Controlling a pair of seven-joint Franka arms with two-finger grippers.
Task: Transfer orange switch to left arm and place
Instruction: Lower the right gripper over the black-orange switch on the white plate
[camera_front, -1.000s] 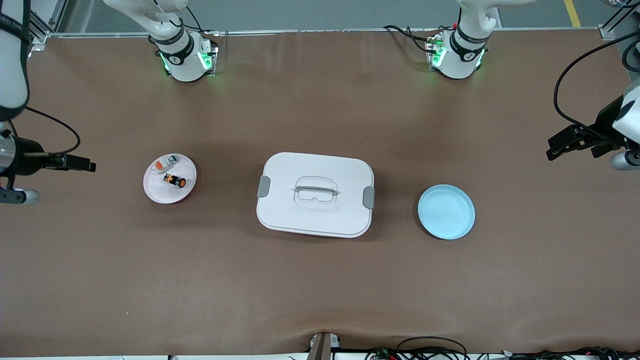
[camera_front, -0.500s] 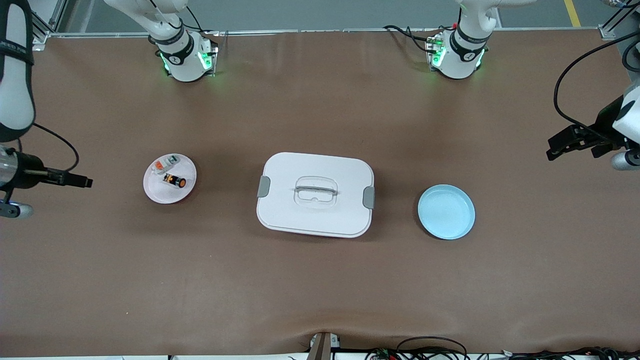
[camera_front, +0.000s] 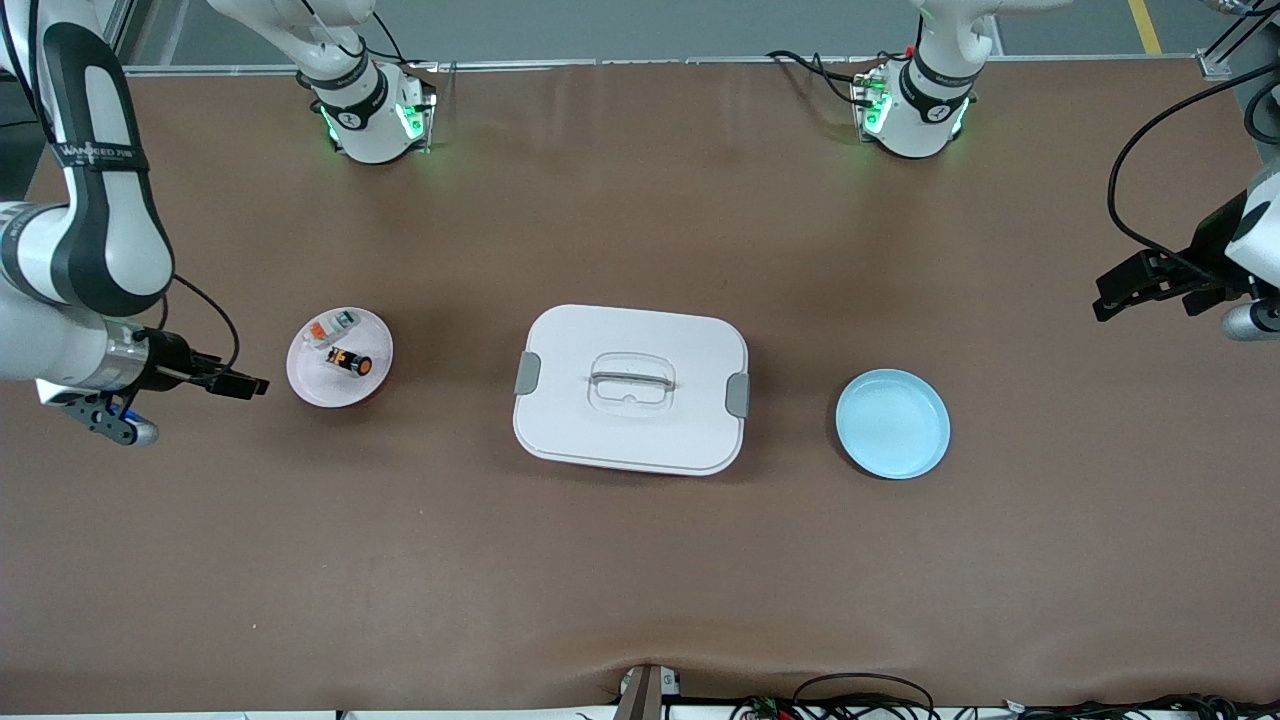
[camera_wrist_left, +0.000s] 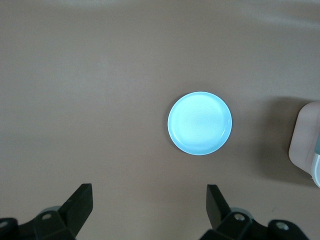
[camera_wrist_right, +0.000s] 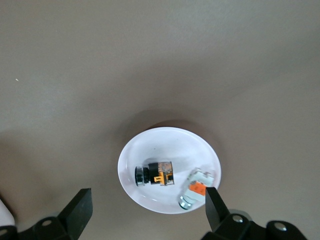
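Observation:
The orange switch (camera_front: 350, 361), a stubby black cylinder with an orange end, lies on a small pink plate (camera_front: 312, 385) toward the right arm's end of the table. It also shows in the right wrist view (camera_wrist_right: 156, 174) on the plate (camera_wrist_right: 170, 142). My right gripper (camera_front: 238, 384) is open and empty over the table just beside that plate (camera_wrist_right: 148, 196). The white box (camera_front: 630, 388) with grey latches sits mid-table. My left gripper (camera_front: 1108, 297) is open and empty, and waits high over the table's left-arm end (camera_wrist_left: 150, 192).
A white-grey part with an orange patch (camera_front: 333, 327) shares the pink plate (camera_wrist_right: 197, 190). An empty blue plate (camera_front: 892, 423) lies between the box and the left arm's end, seen in the left wrist view (camera_wrist_left: 200, 122) with a box corner (camera_wrist_left: 307, 140).
My right arm has swung in from the table's end, bringing its open gripper close beside the pink plate. The left arm has not moved.

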